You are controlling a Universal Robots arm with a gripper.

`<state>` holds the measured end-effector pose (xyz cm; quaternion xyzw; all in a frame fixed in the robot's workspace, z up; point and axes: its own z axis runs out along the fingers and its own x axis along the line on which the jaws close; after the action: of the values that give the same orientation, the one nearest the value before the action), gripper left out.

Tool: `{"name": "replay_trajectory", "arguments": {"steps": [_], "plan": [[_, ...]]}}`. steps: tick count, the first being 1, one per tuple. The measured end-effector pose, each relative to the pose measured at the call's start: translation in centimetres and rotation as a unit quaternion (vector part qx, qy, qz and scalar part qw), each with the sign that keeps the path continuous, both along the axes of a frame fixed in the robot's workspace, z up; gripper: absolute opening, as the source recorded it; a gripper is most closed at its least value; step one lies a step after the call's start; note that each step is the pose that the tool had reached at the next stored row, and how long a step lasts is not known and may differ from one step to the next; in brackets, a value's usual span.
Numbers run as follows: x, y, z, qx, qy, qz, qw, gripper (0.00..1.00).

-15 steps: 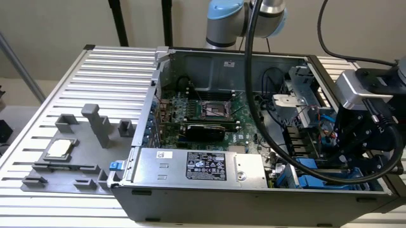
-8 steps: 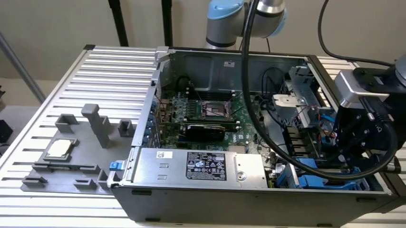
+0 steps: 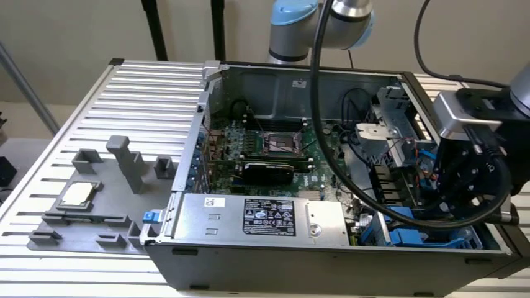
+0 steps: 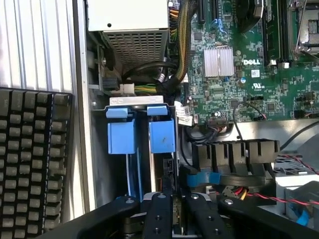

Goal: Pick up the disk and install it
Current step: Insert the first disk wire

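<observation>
The disk [image 4: 152, 164] stands on edge in the drive bay at the case's corner, showing as a thin silver-grey strip between two blue carrier ends [image 4: 162, 134]; its label is hidden. My gripper [image 4: 177, 219] hangs directly over the bay, to the right of that strip in the wrist view and just short of the blue ends. In the exterior view the black gripper [image 3: 465, 208] reaches down into the open computer case [image 3: 331, 257] at the exterior view's right, above the blue bay parts [image 3: 410, 236].
A silver power supply box with a black label [image 3: 265, 217] lies along the case's near wall. The green motherboard [image 3: 265, 146] and thick black cables [image 3: 331, 155] fill the middle. A grey fixture holding a small square chip [image 3: 79, 194] sits on the slatted table [image 3: 149, 87].
</observation>
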<state>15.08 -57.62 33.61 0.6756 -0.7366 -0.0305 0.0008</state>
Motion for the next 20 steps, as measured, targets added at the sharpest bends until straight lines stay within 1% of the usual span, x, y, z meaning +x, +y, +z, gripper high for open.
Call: {"name": "replay_trajectory", "arguments": {"steps": [2, 4, 10, 16, 17, 18, 20], "plan": [[0.0, 0.1, -0.05, -0.0014, 0.0, -0.001, 1.0, 0.0], [0.0, 0.17, -0.09, -0.002, 0.0, -0.003, 1.0, 0.0], [0.11, 0.22, -0.14, -0.0028, 0.0, -0.004, 1.0, 0.0], [0.12, 0.22, -0.16, -0.0029, 0.0, -0.004, 1.0, 0.0], [0.13, 0.23, -0.22, -0.002, -0.0001, -0.004, 1.0, 1.0], [0.14, 0.24, -0.18, -0.0019, -0.0001, -0.004, 1.0, 1.0], [0.14, 0.23, 0.29, -0.0029, 0.0, -0.004, 1.0, 1.0]]}}
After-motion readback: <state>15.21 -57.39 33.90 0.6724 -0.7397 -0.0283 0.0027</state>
